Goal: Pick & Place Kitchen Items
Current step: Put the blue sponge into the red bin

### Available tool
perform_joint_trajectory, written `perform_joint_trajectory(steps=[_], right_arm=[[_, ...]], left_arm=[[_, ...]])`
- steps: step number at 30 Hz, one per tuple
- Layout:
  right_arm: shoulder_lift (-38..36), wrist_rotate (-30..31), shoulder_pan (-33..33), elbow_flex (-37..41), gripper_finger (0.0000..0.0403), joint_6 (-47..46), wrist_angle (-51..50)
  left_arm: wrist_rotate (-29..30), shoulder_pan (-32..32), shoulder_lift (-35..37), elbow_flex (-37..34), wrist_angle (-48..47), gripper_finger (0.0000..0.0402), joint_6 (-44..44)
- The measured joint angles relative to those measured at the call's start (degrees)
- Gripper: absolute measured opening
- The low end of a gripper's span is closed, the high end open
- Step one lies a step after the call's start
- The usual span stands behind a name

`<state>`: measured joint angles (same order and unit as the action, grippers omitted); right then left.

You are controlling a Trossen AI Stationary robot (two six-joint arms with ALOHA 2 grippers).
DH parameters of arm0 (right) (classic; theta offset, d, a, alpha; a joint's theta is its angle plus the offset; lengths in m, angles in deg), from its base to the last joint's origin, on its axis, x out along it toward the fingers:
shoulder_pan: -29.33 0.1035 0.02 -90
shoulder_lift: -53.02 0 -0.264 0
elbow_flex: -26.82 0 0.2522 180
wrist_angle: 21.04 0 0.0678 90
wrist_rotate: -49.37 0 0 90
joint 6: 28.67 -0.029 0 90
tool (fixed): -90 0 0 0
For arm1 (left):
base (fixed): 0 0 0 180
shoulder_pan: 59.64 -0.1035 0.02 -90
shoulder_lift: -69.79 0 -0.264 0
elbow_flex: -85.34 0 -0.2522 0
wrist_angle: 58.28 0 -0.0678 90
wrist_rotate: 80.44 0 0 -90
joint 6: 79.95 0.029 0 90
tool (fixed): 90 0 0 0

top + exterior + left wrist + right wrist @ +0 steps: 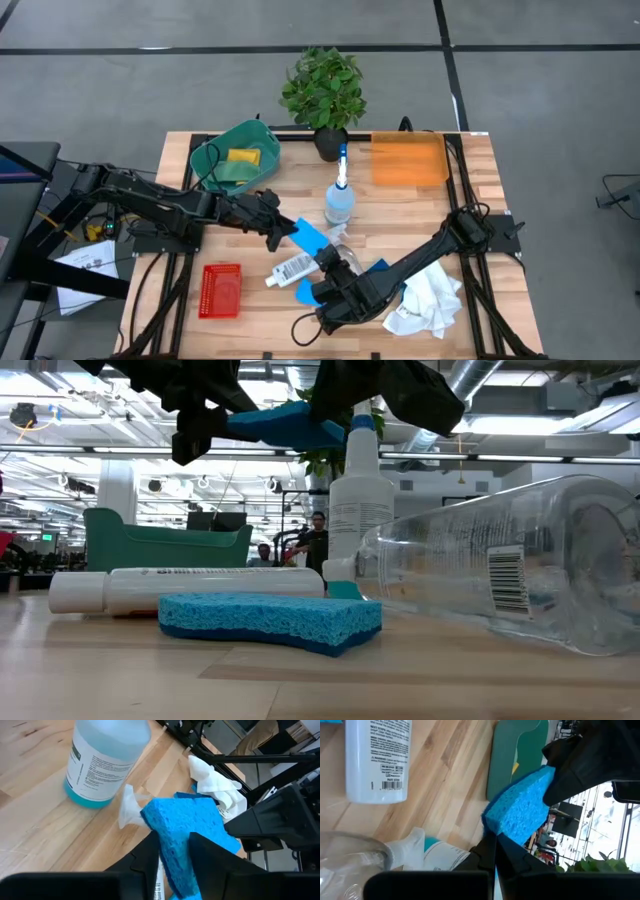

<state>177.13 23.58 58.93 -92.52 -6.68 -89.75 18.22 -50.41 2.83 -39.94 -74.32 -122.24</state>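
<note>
The left gripper has its jaws clamped on a blue sponge, holding it in the air above the desk, just beside the upright spray bottle. Below that bottle in the high view, the right gripper is up in the air with its jaws closed and empty, next to a fallen clear bottle and a second blue sponge.

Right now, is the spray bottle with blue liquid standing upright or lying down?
Upright. The spray bottle stands on its base on the table, nozzle on top in the low view.
</note>
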Motion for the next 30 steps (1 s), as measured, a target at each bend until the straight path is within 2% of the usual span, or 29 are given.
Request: perform_joint_trajectory(steps=[6,11,18,24,30], right_arm=[[0.0,0.9,-0.1,0.0,0.0,0.1,0.0],[0.0,3.1,-0.8,0.0,0.0,0.1,0.6],[-0.5,2.0,-0.1,0.0,0.0008,-3.8,1.6],[-1.5,-3.9,0.9,-0.1,0.006,-12.6,-1.4],[-3.2,-6.2,2.2,0.0,0.0118,-22.4,-10.4]], left_arm=[[-2.8,0.0,0.0,0.0,0.2,0.0011,0.1],[-3.4,0.4,0.0,0.0,0.2,0.0004,1.3],[-3.6,0.2,0.0,0.0,-1.2,0.0002,3.5],[-4.6,-1.0,0.2,0.0,-6.1,0.0001,6.6],[-14.1,-2.4,0.3,0.0,-9.7,0.0001,14.7]])
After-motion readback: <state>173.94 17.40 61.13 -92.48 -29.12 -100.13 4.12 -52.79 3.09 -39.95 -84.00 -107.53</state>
